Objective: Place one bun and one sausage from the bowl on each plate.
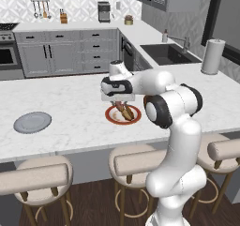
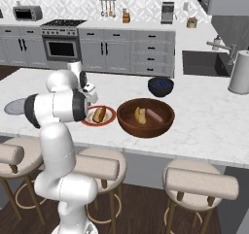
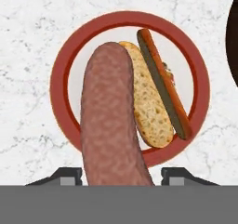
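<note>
A sausage hangs lengthwise in the claw, whose two dark fingertips stand on either side of it and pinch it, directly above the red-rimmed plate on the marble table. On that plate, just beside the held sausage, lies a split bun with a darker strip along its far edge — its filling too small to name. In the right base view the white arm reaches over the same red-rimmed plate, and touching-close beside the plate sits the reddish-brown bowl, holding another bun and another sausage. Beyond the bowl, away from the red-rimmed plate, stands a smaller dark navy bowl. The grey plate lies well apart from the red-rimmed plate along the table, toward the arm's left — bare in the left base view, with padded stools lined up below the table's edge.
</note>
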Robot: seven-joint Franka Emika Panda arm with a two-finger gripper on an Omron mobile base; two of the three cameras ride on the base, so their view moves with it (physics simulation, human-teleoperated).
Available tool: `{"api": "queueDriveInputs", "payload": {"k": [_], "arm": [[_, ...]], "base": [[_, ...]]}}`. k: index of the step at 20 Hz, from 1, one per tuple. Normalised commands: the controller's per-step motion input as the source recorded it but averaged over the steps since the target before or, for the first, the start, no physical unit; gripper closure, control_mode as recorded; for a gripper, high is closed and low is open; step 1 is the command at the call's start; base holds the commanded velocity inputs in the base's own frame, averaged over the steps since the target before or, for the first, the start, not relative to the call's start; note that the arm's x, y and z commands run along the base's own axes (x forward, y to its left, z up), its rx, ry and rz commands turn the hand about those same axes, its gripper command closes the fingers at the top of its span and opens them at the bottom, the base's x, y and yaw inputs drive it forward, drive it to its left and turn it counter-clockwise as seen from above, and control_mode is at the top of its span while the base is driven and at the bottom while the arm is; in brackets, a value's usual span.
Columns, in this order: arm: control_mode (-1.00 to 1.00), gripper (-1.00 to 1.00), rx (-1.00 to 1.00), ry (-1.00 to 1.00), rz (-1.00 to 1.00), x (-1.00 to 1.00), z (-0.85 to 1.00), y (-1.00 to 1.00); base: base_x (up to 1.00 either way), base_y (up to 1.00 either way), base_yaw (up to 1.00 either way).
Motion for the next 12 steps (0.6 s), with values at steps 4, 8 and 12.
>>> {"api": "queueDriveInputs", "payload": {"k": [4, 8, 12], "arm": [[-1.00, 1.00, 0.00, 0.03, -0.03, 0.31, -0.57, 0.01], [-1.00, 1.00, 0.00, 0.02, 0.00, 0.25, -0.56, 0.00], [-1.00, 1.00, 0.00, 0.00, 0.00, 0.38, -0.49, 0.00]], "base": [[0.00, 0.00, 0.00], [0.00, 0.00, 0.00], [0.00, 0.00, 0.00]]}}
